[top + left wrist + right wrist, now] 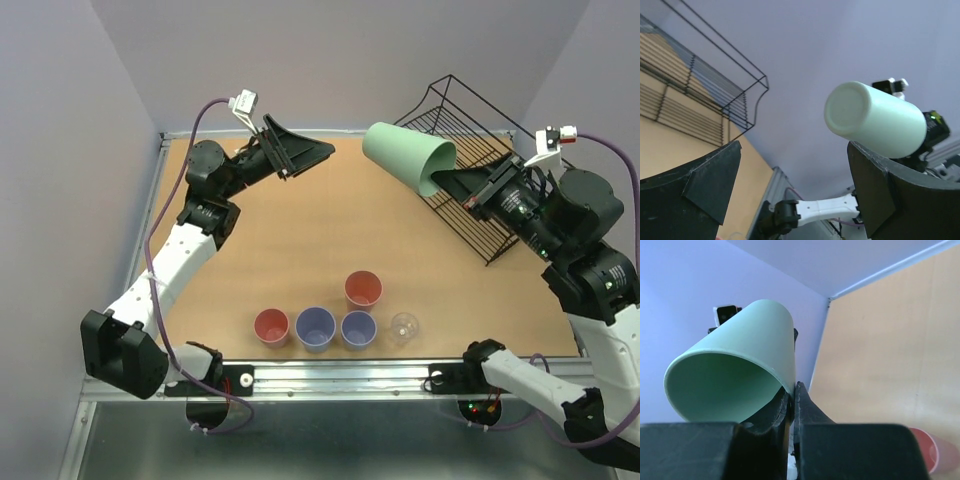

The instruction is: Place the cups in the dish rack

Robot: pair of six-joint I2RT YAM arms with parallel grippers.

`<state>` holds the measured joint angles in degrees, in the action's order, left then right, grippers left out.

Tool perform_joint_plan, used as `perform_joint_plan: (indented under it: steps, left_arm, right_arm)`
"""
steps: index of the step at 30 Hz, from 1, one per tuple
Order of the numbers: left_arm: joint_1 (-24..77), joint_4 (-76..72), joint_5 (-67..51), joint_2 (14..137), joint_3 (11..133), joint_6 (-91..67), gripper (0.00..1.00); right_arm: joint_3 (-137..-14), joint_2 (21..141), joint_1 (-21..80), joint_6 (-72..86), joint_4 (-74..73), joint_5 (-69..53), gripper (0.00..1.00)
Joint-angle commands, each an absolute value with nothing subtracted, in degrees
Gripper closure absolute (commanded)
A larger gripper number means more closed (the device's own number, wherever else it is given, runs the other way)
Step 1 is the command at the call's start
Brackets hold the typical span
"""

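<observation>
While the left gripper (315,152) hovers above the table (260,240) at about 11 o'clock, its fingers stand apart with nothing between them. Five cups sit upright, mouths up, near the front edge at about 6 o'clock. Four make a row: a salmon cup (271,326), a lavender cup (315,327) touching it or very nearly so, a second lavender cup (359,328), and a clear cup (405,325) a little apart at the right end. A second salmon cup (363,289) stands just behind the second lavender one.

Further right, at about 1 o'clock, the green cup (410,157) is off the table and tipped on its side, its closed bottom pointing toward 10 o'clock and its mouth toward 4 o'clock. The right gripper (447,182) is clamped on its rim, one finger inside the mouth and one outside. The dish rack (470,150) stands at 2 o'clock in the far right corner, and the green cup hangs just beside its left edge.
</observation>
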<state>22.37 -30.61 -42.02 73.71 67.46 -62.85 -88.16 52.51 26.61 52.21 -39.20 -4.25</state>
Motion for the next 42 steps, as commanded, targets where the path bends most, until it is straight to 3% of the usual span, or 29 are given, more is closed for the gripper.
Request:
perform_joint_plan:
  steps: [1, 8, 29, 42]
  left_arm:
    - [24.69, -49.0, -44.47, 69.35, 64.61, -73.71, 0.01]
    - [31.36, -62.22, -39.82, 70.66, 61.7, -79.63, 0.01]
    - [35.86, -59.06, -29.62, 73.57, 65.04, -75.5, 0.01]
    - [36.83, -61.79, -31.46, 76.29, 68.47, -76.55, 0.01]
  right_arm:
    - [-83.86, 51.51, 26.63, 56.42, -27.17, -8.78, 1.0]
    - [-79.63, 49.48, 26.63, 58.97, -23.12, -9.93, 1.0]
    - [-72.6, 46.14, 26.63, 61.7, -16.17, -15.29, 1.0]
    - [-70.05, 47.19, 26.54, 61.7, -13.63, -15.55, 1.0]
